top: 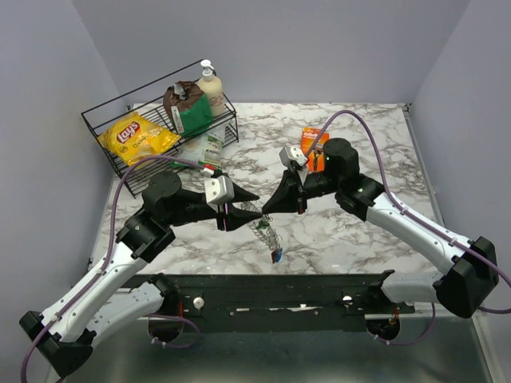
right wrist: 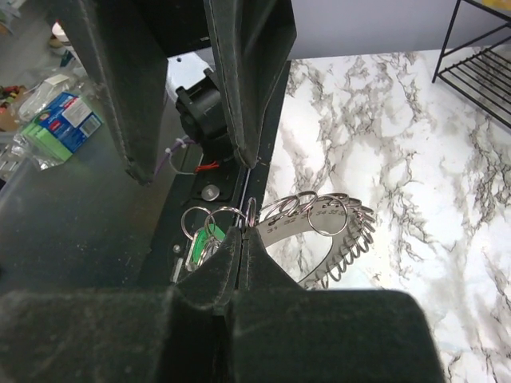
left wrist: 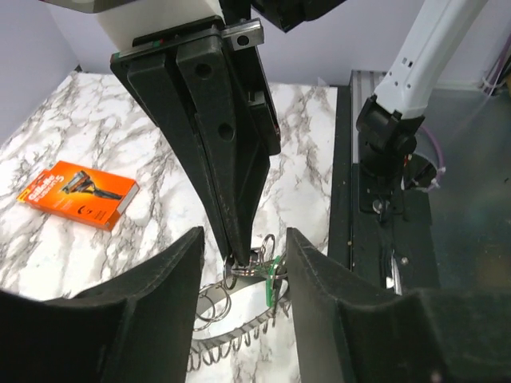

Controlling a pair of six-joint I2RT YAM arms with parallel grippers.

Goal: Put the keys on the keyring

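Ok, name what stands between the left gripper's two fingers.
The right gripper, shut on the keyring, green key beside it; left wrist view shows this.

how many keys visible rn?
3: green key beside the right claw tip; blue and red keys at the keyring's near end.

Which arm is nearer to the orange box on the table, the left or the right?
Right. The right arm has its wrist just beside the orange box; the left arm is farther away, past the keyring.
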